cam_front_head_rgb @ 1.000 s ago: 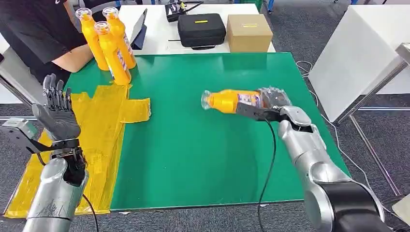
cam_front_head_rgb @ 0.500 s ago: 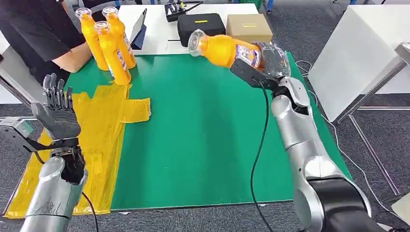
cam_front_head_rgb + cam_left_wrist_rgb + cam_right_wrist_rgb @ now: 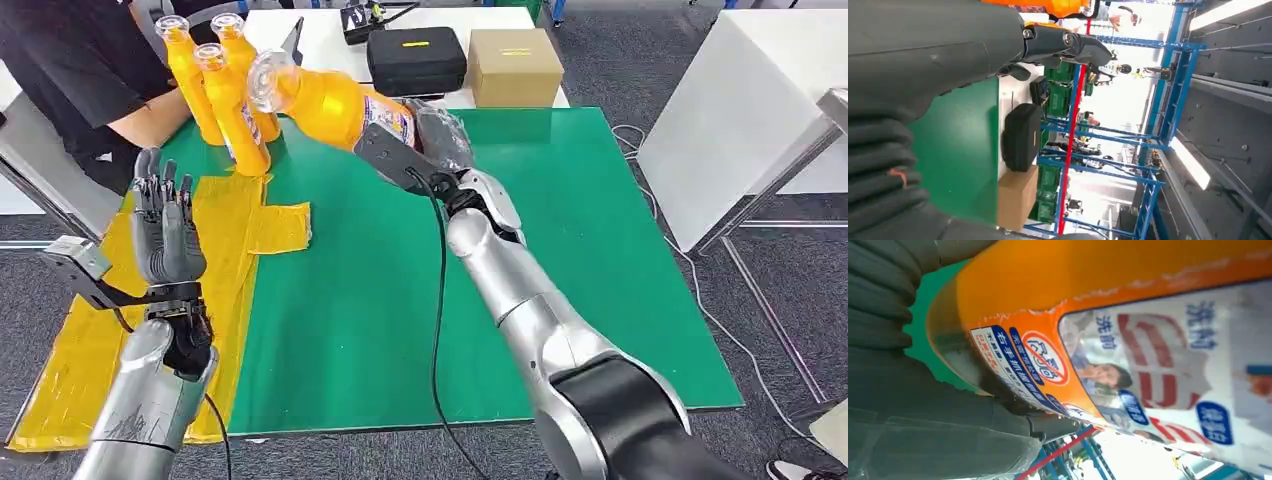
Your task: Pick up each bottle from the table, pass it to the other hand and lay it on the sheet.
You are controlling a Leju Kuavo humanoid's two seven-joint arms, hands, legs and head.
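- Even, bright overhead light fell across the green mat [image 3: 400, 300], casting soft shadows.
- Beyond the left hand [image 3: 923, 100], the white background was blown out.
- The bottle [image 3: 1128, 340] label was blurred close-up.

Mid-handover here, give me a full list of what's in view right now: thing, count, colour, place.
Held bottle: 1, orange, gripped by the right hand, in the air over the mat's far left part, cap end toward the standing bottles.
Standing bottles: 3, orange, upright at the mat's far left corner.
Sheet: 1, yellow, flat along the mat's left side.
Mat: 1, green, covering the table.
Case: 1, black, on the white table behind.
Box: 1, brown cardboard, beside the case.
Person: 1, black top, at the far left, forearm by the standing bottles.
Left hand: 1, dark grey, raised over the sheet, fingers up, holding nothing.
Right hand: 1, dark grey, holding the bottle.
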